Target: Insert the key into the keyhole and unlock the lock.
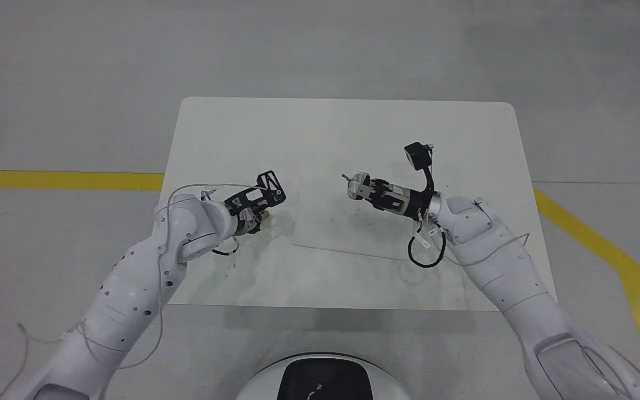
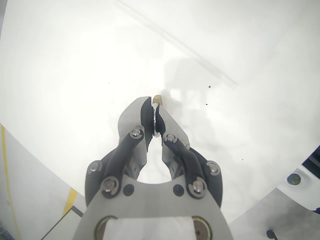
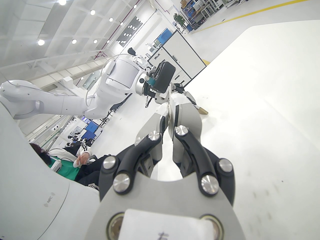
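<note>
My left gripper (image 2: 153, 100) is shut on the silver shackle (image 2: 155, 123) of a small padlock, just above the white table. The lock's brass body (image 2: 158, 99) sticks out past the fingertips. In the right wrist view the same brass lock (image 3: 203, 111) hangs under the far left gripper (image 3: 186, 96). My right gripper (image 3: 171, 107) is shut on a thin silver key (image 3: 171, 119), held edge-on between the pads. In the top view the left gripper (image 1: 264, 192) and the right gripper (image 1: 352, 185) face each other over the table's middle, a short gap apart.
The white table (image 1: 350, 125) carries nothing else; a faint seam (image 1: 330, 248) crosses it near the front. Its left edge lies close behind the left arm. A yellow floor line (image 1: 70, 180) runs past both sides.
</note>
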